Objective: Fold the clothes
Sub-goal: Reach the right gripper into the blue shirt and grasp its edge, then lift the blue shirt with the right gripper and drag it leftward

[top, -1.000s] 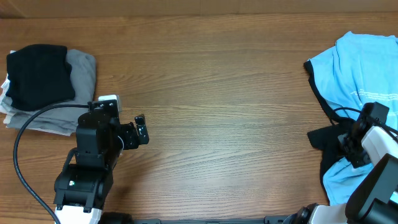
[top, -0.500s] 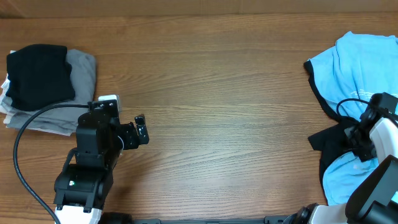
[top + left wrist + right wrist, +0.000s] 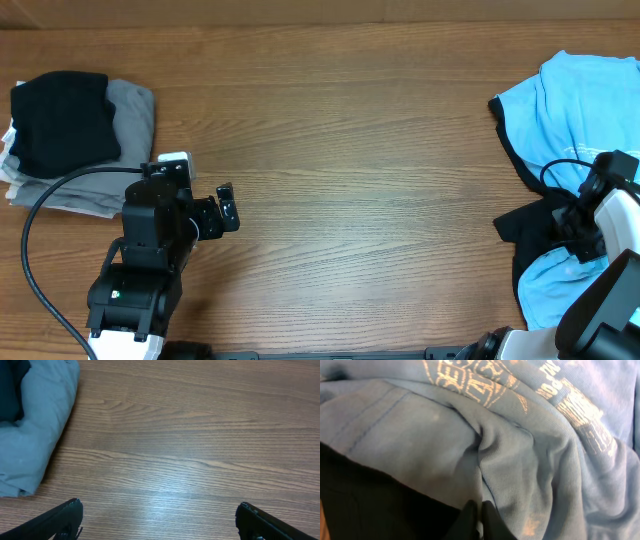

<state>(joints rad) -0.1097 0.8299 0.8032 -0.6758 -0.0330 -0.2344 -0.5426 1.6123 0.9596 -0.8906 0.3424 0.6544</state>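
Overhead, the wooden table [image 3: 380, 150] is showing a smooth brown surface with long grain lines running side to side. A sky-blue T-shirt [image 3: 590, 110] is lying crumpled at the table's right edge, its soft knit bunching into rounded folds, with thin white print lines showing near the arm. A black garment [image 3: 525, 222] is spreading out from under the T-shirt's near side in a flat, limp patch. The right gripper [image 3: 480, 519] is sitting down in this heap; in the right wrist view its two dark fingers are pressing together, pinching a ridge of the blue cloth just where it is meeting the black fabric, and creases are fanning out from the pinch. Cracked pale lettering is curving over the folds above. At the far left a folded black piece [image 3: 60, 120] is resting on a folded grey piece [image 3: 135, 115], both thick and rounded at the edges, with a thin white layer [image 3: 8, 165] peeking out underneath. The left gripper [image 3: 230, 207] is hovering over bare wood just beside that stack, its jaws standing wide apart and holding nothing. A black cable [image 3: 40, 230] is looping from the left arm.
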